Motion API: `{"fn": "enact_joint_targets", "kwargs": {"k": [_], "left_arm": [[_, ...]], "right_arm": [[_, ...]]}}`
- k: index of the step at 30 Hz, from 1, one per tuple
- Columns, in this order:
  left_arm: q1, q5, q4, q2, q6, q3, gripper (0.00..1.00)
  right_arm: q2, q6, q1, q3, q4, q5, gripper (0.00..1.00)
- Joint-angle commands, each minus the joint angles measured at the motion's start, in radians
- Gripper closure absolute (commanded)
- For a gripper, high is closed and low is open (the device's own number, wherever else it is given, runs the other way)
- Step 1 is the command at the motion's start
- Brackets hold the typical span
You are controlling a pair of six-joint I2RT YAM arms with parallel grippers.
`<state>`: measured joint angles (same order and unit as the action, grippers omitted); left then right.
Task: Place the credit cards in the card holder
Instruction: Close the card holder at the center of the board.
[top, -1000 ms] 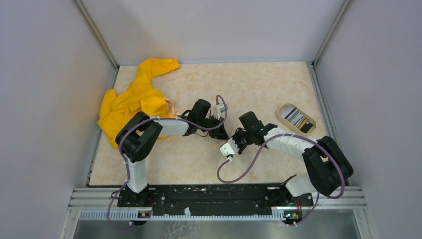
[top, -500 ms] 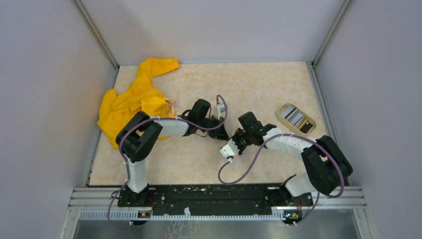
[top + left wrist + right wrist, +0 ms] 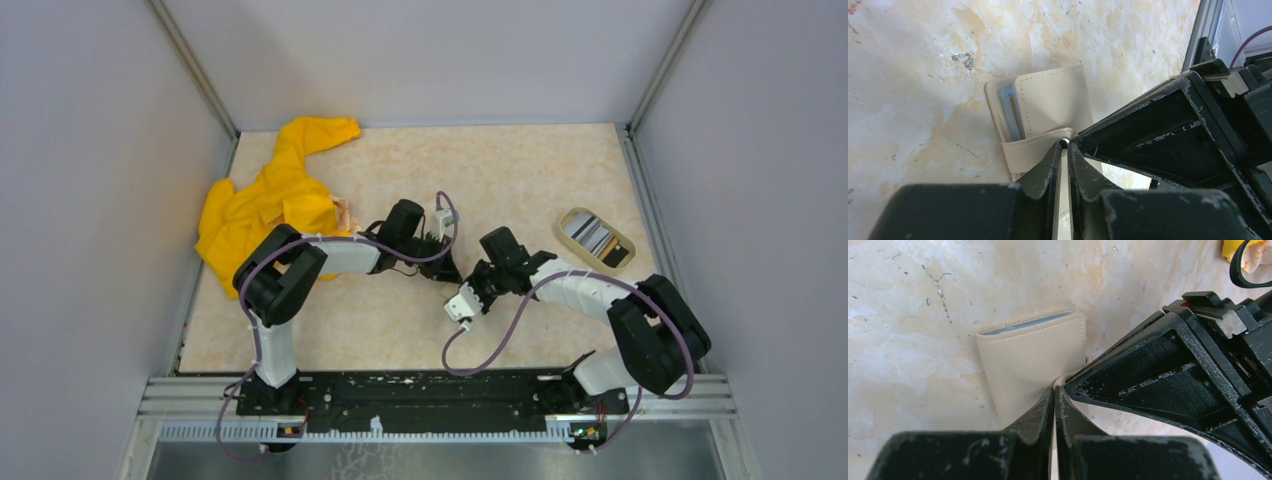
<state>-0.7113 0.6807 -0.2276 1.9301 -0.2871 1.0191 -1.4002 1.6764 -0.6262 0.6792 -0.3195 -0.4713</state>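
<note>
Card holder [image 3: 1048,107] is held above tabletop [image 3: 923,75], ahead of both finger pairs. Right fingers [image 3: 1038,410]: closed at its corner. Left fingers [image 3: 1043,170]: narrow gap at its strap [image 3: 1033,145], grip unconfirmed. Credit cards [image 3: 595,238]: right of holder, nearer right fingers.

The card holder [image 3: 1048,107] is showing cream-beige with matching stitched borders and a grey-blue stripe at its open edge. The table [image 3: 520,170] is showing cream marble veined in orange. A cloth [image 3: 265,195] is glowing bright yellow. The oval dish [image 3: 562,228] is showing a tan rim around silvery, dark-striped credit cards [image 3: 592,237]. The left gripper [image 3: 1063,145] and right gripper [image 3: 1054,387] are showing scuffed black. Purple cables [image 3: 446,358] are looping over white-and-black arms [image 3: 575,285].
</note>
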Motion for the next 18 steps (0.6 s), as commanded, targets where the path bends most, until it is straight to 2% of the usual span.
{"fn": "enact_joint_targets", "kwargs": {"k": [1, 11, 18], "left_arm": [[-0.008, -0.02, 0.032, 0.017, 0.026, 0.018, 0.85], [-0.016, -0.063, 0.093, 0.034, 0.046, 0.043, 0.93], [-0.044, -0.11, 0.166, 0.062, 0.08, 0.08, 0.95]], "right_arm": [[0.011, -0.008, -0.02, -0.036, -0.095, 0.003, 1.0], [-0.047, -0.048, -0.019, -0.001, -0.128, 0.016, 1.0], [-0.085, -0.077, -0.019, 0.032, -0.164, 0.016, 1.0]]}}
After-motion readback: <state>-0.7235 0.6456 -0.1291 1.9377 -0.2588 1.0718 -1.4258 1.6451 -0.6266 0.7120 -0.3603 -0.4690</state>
